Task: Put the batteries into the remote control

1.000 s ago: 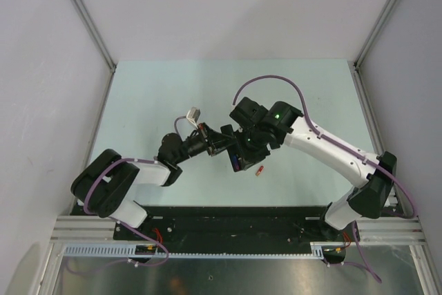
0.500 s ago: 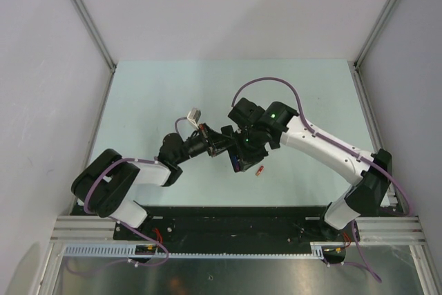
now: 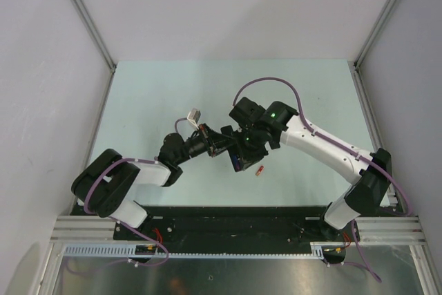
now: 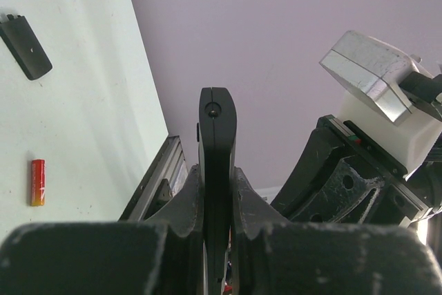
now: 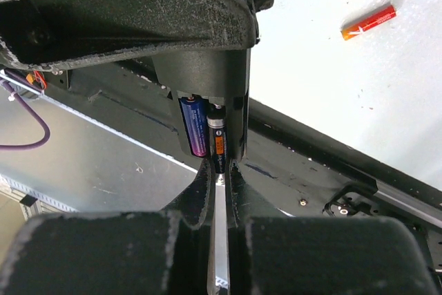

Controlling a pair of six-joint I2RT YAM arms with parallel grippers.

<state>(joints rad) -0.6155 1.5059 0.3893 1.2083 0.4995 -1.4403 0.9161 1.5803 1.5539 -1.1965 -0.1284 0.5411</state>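
My left gripper [image 3: 221, 141] [image 4: 217, 174] is shut on the black remote control [image 4: 217, 129] and holds it edge-on above the table. The remote's open battery bay [image 5: 207, 112] faces my right gripper [image 3: 242, 150] [image 5: 219, 169]. A blue battery [image 5: 194, 126] lies in the bay. My right gripper is shut on a dark battery with an orange band [image 5: 217, 144], whose far end is in the bay beside the blue one. A red-orange battery [image 3: 260, 170] [image 4: 37, 182] [image 5: 369, 22] lies loose on the table.
A small black battery cover [image 4: 26, 46] lies flat on the pale green table [image 3: 152, 101]. Metal rails [image 3: 235, 229] run along the near edge. White walls close the left, back and right sides.
The right arm has shifted very slightly to the left at the remote. The left arm and the loose battery have not moved.
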